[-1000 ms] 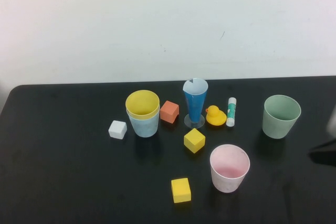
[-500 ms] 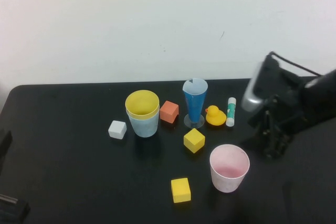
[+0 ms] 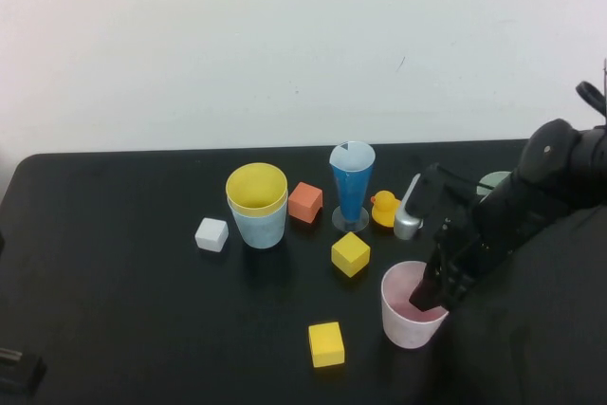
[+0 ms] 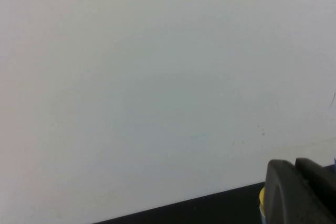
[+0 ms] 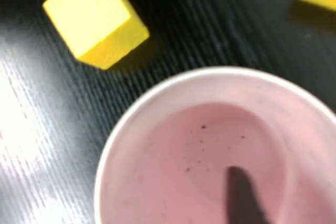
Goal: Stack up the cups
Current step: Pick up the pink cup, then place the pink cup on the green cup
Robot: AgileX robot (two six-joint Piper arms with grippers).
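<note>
Near the table's [image 3: 114, 282] right front: pink cup [image 3: 408, 327], upright and mouth up, with right gripper [image 3: 429, 296] dipped at its right rim. Jaws spread apart, holding nothing; one finger [image 5: 242, 195] down inside the pink cup, clear of the wall on all sides. Probably posed that way to straddle the wall and pinch it, a rim grip being the easy way to lift a tapered cup without crushing it. Not yet closed, not yet lifted. Left of centre: yellow cup [image 3: 257, 187] already nested in blue cup [image 3: 259, 227], rim proud above it, so likely the stack to carry the pink one to. Behind the right arm: green cup [image 3: 493, 179], only a sliver of rim showing, apart from the rest and unstacked. Between pink cup and stack: two yellow cubes [image 3: 350, 253] and cone glass [image 3: 352, 182], worth clearing on a high path. At the table's left edge, well away from every cup: left gripper [image 4: 296, 195], shut on nothing, seemingly parked to leave room.
</note>
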